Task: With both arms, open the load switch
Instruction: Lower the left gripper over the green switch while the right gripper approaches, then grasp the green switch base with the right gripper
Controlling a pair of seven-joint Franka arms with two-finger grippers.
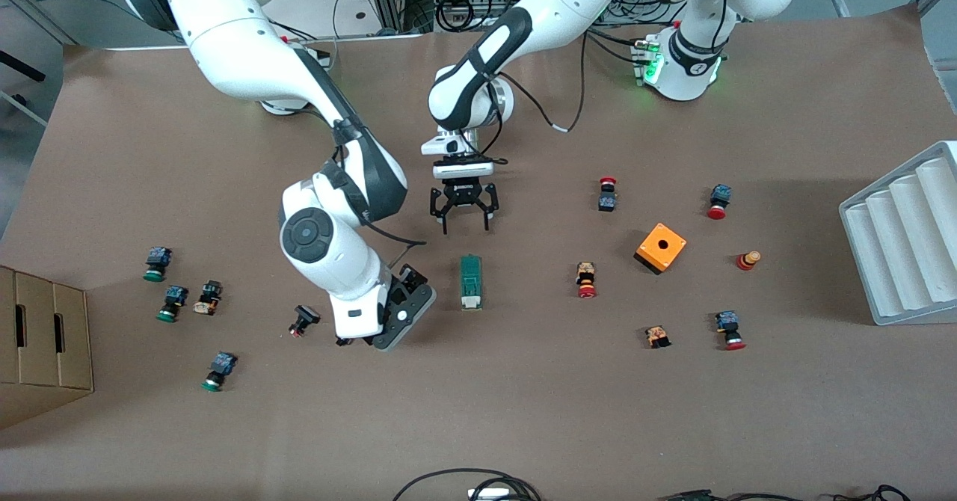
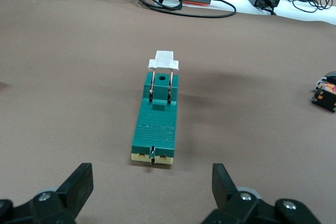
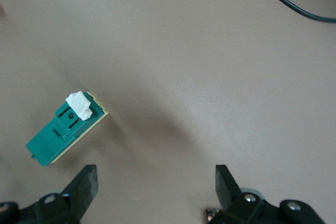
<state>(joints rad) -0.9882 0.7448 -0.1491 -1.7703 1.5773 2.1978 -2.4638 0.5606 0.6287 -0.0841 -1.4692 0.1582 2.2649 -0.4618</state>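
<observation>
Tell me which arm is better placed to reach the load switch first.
Probably the left. Its open gripper hangs lined up with the load switch, centred between its fingers in its wrist view. The right gripper, also open, sits off beside it.

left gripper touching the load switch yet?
Apart. The left wrist view shows bare table between the open left gripper and the load switch.

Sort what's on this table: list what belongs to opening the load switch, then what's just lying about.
Belongs to the job:
- load switch, mid-table, untouched
- left gripper, open, over the table just short of the switch
- right gripper, open, raised beside the switch

Lying about:
- orange box
- red-capped push buttons
- green-capped push buttons
- white rack
- cardboard box
</observation>
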